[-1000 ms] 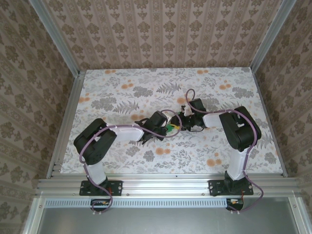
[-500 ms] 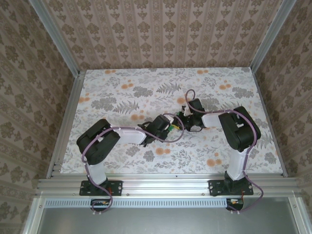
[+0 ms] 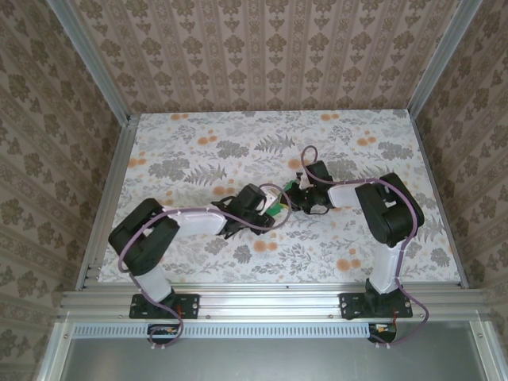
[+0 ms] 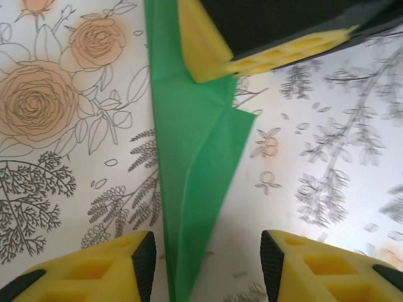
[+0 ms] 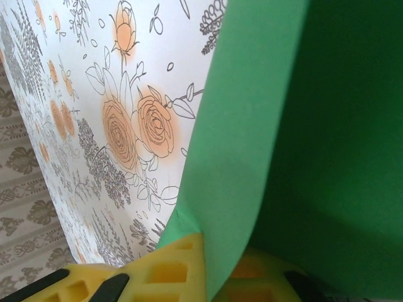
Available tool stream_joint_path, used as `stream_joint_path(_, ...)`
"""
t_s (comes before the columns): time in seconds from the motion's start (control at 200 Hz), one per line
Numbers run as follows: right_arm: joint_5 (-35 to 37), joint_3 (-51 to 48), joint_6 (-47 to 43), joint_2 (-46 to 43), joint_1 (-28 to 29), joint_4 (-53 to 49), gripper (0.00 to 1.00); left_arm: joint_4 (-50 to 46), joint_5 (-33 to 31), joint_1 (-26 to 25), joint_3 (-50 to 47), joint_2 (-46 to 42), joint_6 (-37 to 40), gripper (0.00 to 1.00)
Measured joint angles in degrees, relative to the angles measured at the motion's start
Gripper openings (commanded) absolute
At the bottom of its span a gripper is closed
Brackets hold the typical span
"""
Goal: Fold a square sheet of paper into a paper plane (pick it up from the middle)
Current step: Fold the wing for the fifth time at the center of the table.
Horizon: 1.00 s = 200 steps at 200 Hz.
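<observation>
The paper plane [image 4: 195,163] is a slim bright green dart with a centre crease, tapering toward the bottom of the left wrist view. My right gripper [image 5: 233,277] is shut on its wide end, and one of its yellow fingers [image 4: 201,44] presses the paper from above. The green fold [image 5: 252,126] rises from between those fingers. My left gripper [image 4: 208,264] is open and straddles the pointed end, which lies close to the left finger without touching it. From above, both grippers meet at mid-table, left gripper [image 3: 266,208], right gripper [image 3: 289,198], with a bit of green paper plane [image 3: 275,209] between them.
The floral tabletop [image 3: 198,151] stretches around the grippers. Aluminium rails [image 3: 107,198] and patterned walls close off the left, right and far sides. Purple cables loop over both wrists.
My left arm's elbow has swung left and down, and its wrist has drawn back slightly. The right arm has hardly moved and still holds the green paper.
</observation>
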Motion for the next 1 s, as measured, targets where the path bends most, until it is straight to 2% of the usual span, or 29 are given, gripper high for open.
stream_joint_path(0.18,-0.3,0.1,-2.7,0.1,-0.1,-0.1,0.08,0.0,9.3,5.2,0.0,-2.7,-4.1,0.52)
stream_joint_path(0.33,-0.6,0.1,-3.6,0.1,-0.2,0.0,0.09,0.2,11.4,6.8,0.0,-2.6,-5.4,0.52)
stream_joint_path(0.465,-1.2,0.5,-3.5,0.3,-0.3,-0.7,0.13,0.5,9.8,4.9,0.1,-1.2,-4.9,0.5)
stream_joint_path(0.645,-1.8,1.2,-3.0,0.3,-0.3,-1.5,0.17,0.6,3.8,2.1,1.2,2.6,-2.7,0.4)
stream_joint_path(0.83,-1.9,1.5,-2.7,0.4,-0.3,-1.9,0.18,1.5,-0.5,1.7,1.4,3.9,-1.5,0.37)
stream_joint_path(1.0,-1.9,1.6,-2.4,0.4,-0.3,-2.0,0.18,2.4,-1.2,1.7,1.5,4.3,-0.9,0.36)
